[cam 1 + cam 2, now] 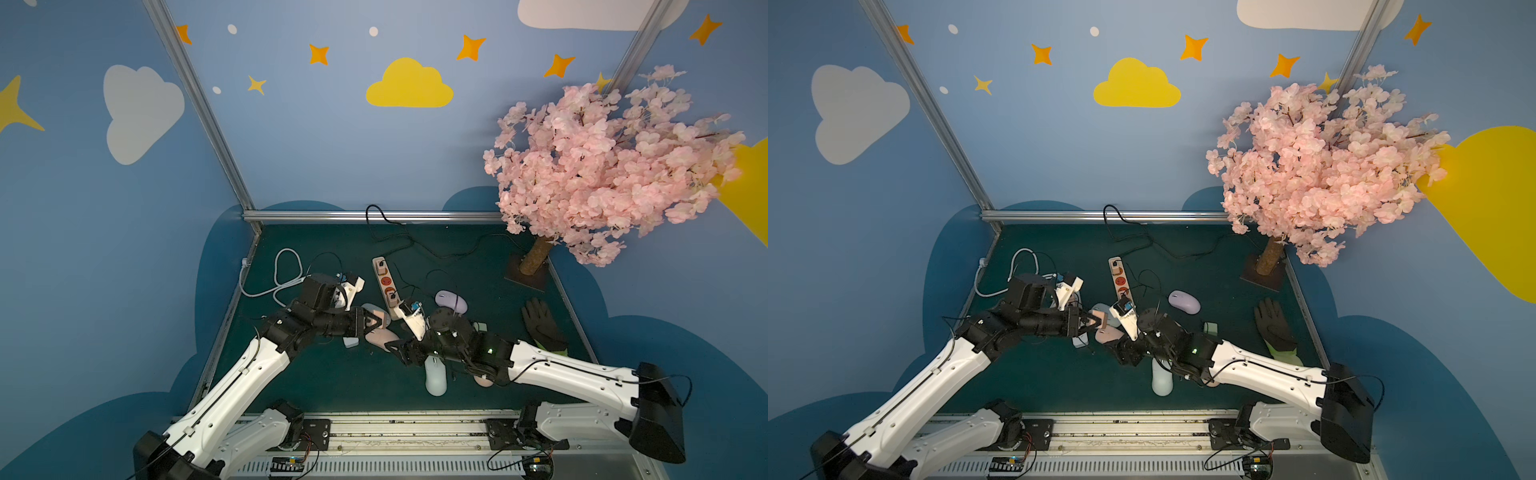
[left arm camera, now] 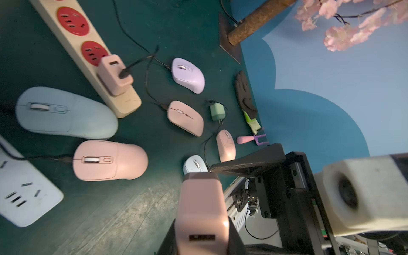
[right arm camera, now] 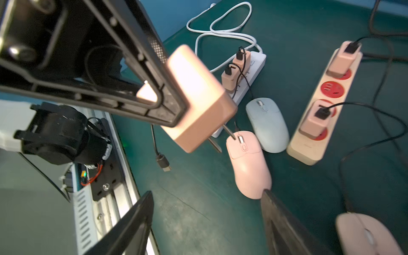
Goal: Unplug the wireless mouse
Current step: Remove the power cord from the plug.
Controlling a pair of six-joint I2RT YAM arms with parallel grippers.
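**Table stock, one charger lifted clear**

- Table (image 1: pixel 332 374): green-topped, walled in blue.
- Blossom tree (image 1: pixel 602 166): pink, stood at the far right corner.
- Beige power strip (image 3: pixel 306 152): laid near the middle of the table. Two pink chargers are plugged into it, each with a black cable.
- White power strip (image 3: pixel 258 64): laid left of the beige one. Two more pink chargers are plugged into it.
- Black glove (image 1: pixel 540 320): laid flat near the right edge.
- Pale blue mouse (image 3: pixel 268 125): laid close against the end of the beige power strip.
- Pink mouse (image 3: pixel 249 163): the wireless mouse, laid on the table just beside the pale blue mouse. A black cable is seen at its front.
- Pink charger (image 3: pixel 198 99): held above the table with its prongs bare. The left jaws are clamped on it.
- Cable plug (image 3: pixel 163 165): laid loose on the table, below the held charger.
- The right jaws are spread wide over the table near the pink mouse, with nothing between them.
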